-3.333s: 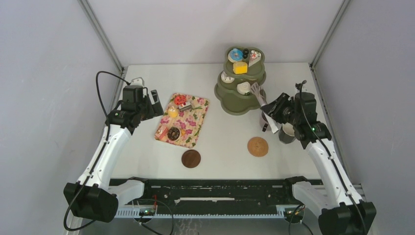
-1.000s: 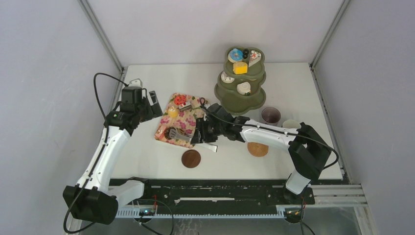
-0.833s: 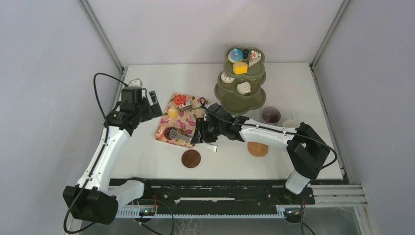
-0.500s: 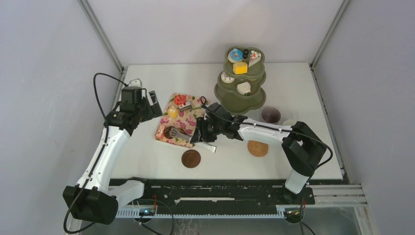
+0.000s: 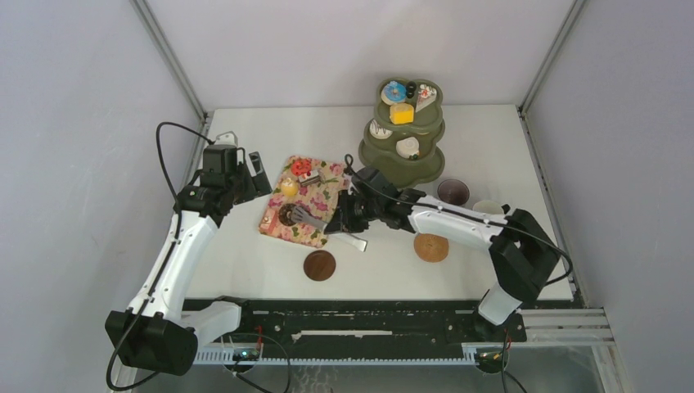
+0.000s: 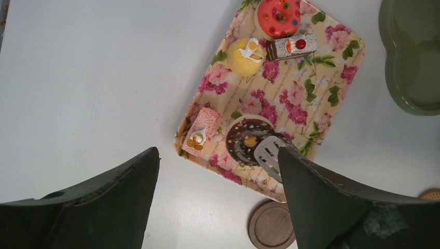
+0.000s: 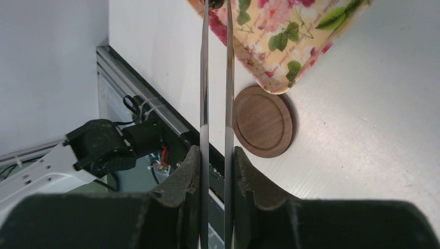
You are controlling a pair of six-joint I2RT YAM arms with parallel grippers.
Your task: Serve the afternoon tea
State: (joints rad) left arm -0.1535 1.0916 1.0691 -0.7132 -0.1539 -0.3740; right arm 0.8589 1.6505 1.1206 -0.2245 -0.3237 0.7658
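Observation:
My right gripper [image 5: 350, 221] is shut on the long tongs [image 5: 315, 223], seen as two parallel steel arms in the right wrist view [image 7: 202, 78]. The slotted tong tip [image 6: 268, 153] lies on the right edge of the chocolate donut [image 6: 244, 140] on the floral tray [image 5: 327, 184]. A red donut [image 6: 278, 14], a yellow pastry [image 6: 246, 54], a dark cake slice [image 6: 291, 46] and a pink cake slice [image 6: 200, 130] also sit on the tray. My left gripper [image 5: 260, 173] is open and empty, above the table left of the tray. The mauve mug [image 5: 452, 191] and the green mug [image 5: 488, 208] stand at the right.
A green tiered stand [image 5: 401, 160] behind the tray carries a blue donut [image 5: 394, 91], a yellow cube [image 5: 401, 113] and other pastries. A dark coaster [image 5: 319, 264] lies near the tray's front corner. A lighter coaster [image 5: 430, 246] lies under my right forearm.
My right arm swung from beside the mugs across to the tray with the tongs. In the last half second the tong tip shifted slightly back and right on the donut. The left arm has not moved.

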